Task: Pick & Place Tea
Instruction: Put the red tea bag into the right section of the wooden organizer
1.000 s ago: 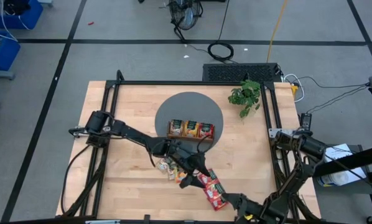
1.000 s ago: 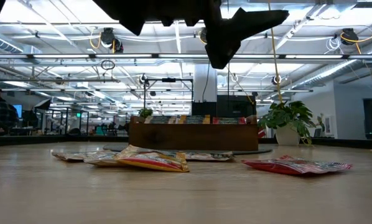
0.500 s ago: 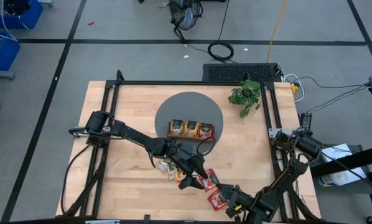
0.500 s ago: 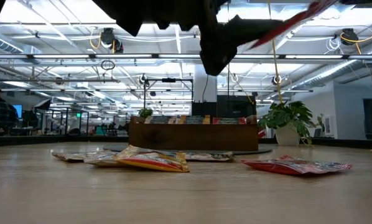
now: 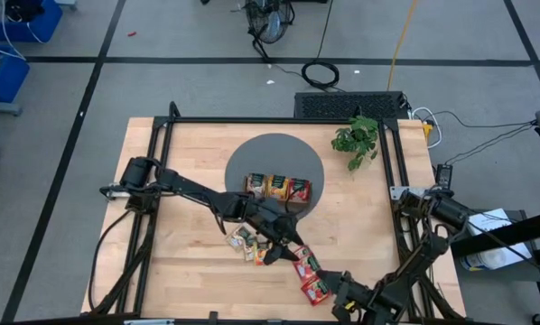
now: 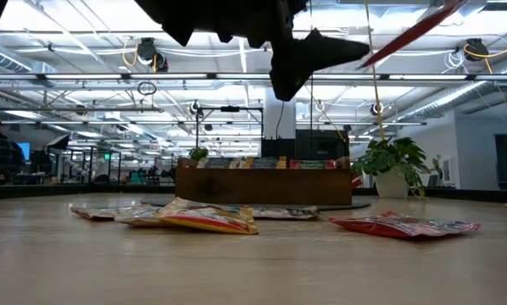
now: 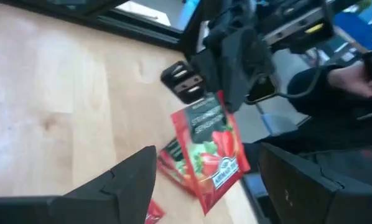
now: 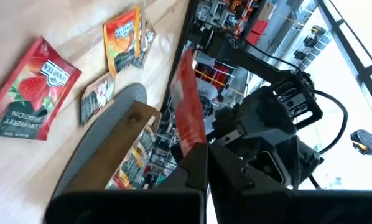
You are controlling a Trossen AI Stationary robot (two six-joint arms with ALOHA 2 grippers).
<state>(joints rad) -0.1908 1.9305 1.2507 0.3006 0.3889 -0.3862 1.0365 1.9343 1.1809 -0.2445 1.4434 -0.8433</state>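
Wooden bench [image 5: 189,271]: round grey mat [image 5: 274,153] carrying a 3-compartment tray [image 5: 277,188] of sachets; leafy plant [image 5: 356,140] at one corner; loose tea sachets [image 5: 248,244] near the left claw [image 5: 282,246]; right claw [image 5: 338,296] pinching a red sachet [image 5: 314,289].

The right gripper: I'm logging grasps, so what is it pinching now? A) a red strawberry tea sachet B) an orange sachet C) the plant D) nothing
A: in the left wrist view the right gripper is shut on the top edge of a red strawberry sachet, lifted off the table; the left gripper is open in front of it.
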